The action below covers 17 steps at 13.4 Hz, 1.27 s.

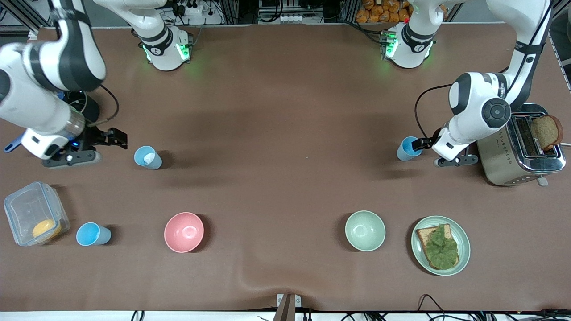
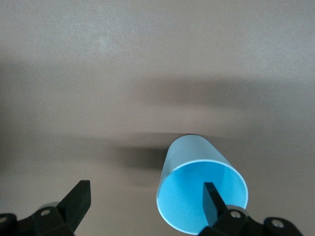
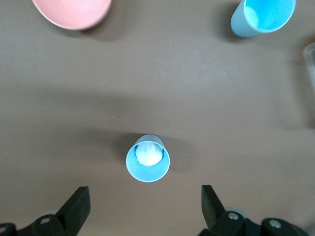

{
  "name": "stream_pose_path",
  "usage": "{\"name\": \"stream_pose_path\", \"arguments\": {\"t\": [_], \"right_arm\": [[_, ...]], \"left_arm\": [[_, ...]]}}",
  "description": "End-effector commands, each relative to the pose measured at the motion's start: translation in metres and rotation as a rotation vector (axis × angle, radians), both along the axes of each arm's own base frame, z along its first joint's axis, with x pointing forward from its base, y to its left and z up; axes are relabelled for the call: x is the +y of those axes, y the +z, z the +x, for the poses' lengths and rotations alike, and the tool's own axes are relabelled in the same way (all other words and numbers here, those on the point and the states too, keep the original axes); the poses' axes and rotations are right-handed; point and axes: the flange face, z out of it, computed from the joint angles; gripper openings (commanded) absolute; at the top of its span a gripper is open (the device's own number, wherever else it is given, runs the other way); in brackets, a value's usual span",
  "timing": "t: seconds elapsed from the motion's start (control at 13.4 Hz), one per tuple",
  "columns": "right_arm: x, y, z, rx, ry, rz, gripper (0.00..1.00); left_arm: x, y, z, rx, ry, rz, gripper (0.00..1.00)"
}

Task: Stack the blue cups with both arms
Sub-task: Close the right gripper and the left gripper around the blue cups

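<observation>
Blue cups, three upright on the brown table; both grippers spread wide.
Left gripper [image 2: 145, 201]: one finger [image 2: 212, 200] inside the sky-blue-lined cup [image 1: 408, 148], beside the toaster [image 1: 519, 145]. Right gripper [image 3: 142, 205]: still high above the table, short of the whitish-lined cup [image 1: 147, 157]; third cup [image 1: 92, 234] near the pink bowl [image 1: 184, 232].

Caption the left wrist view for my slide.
Open left gripper at a sky-blue-lined cup, one finger inside its rim.

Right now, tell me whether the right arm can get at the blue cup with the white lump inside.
Probably yes. The right gripper is open well above the level of that cup, which stands upright and alone on the table. Nothing lies between them; the pink bowl is nearer the front camera.
</observation>
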Motion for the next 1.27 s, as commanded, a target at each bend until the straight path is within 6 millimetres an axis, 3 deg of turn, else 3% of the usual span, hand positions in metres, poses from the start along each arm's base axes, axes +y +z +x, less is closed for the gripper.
{"name": "stream_pose_path", "arguments": {"t": [0.0,0.3,0.52,0.6,0.82,0.97,1.2], "right_arm": [[-0.015,-0.025,-0.006,0.011,0.008,-0.023,1.00],[-0.048,-0.061,-0.014,-0.005,0.049,-0.038,1.00],[-0.055,-0.093,-0.017,0.002,0.045,-0.030,1.00],[-0.056,-0.100,-0.017,0.004,0.046,-0.028,1.00],[-0.055,-0.117,-0.016,0.018,0.047,-0.023,1.00],[-0.052,-0.128,-0.017,0.012,0.054,-0.020,1.00],[-0.052,-0.141,-0.017,0.012,0.055,-0.017,1.00]], "left_arm": [[-0.003,-0.001,-0.002,-0.011,-0.012,0.011,1.00],[-0.002,-0.013,-0.006,0.012,-0.014,0.011,1.00],[-0.002,-0.030,-0.006,0.023,-0.013,0.005,1.00],[-0.002,-0.032,-0.006,0.024,-0.012,0.005,0.95],[0.000,-0.038,-0.006,0.035,-0.007,0.004,0.60],[-0.001,-0.038,-0.005,0.035,-0.008,0.004,0.29],[-0.001,-0.041,-0.007,0.041,-0.008,0.003,0.00]]}}
